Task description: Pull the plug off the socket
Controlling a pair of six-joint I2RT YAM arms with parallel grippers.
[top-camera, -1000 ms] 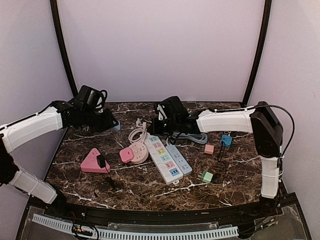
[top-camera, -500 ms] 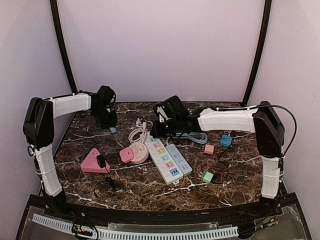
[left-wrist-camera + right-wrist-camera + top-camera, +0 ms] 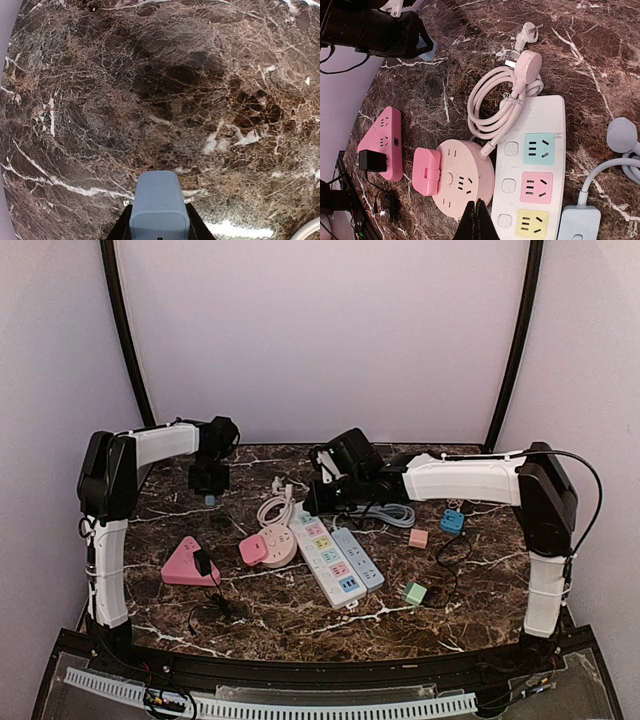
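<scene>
Since 0.5 s ago the left arm [image 3: 150, 445] has folded tighter, with its elbow now higher and further in; the right arm [image 3: 460, 480] has hardly moved. The left pincer [image 3: 209, 490] points down at the back left of the bench [image 3: 480, 570], closed on a pale blue block [image 3: 159, 207]. The right pincer [image 3: 479, 220] is narrow, with nothing between, above the round pink socket [image 3: 465, 185]. The black plug [image 3: 203, 562] sits in the pink triangular socket [image 3: 180, 567], front left.

Glossy polished stone on the worktop [image 3: 150, 90], dark brown with white veins. Smooth, slightly shiny plastic on the white power strip [image 3: 512, 167], round pink socket [image 3: 462, 182] and triangular socket [image 3: 382, 135]. Matt black plastic plug [image 3: 370, 161]. Matt black left fingers [image 3: 159, 205].
</scene>
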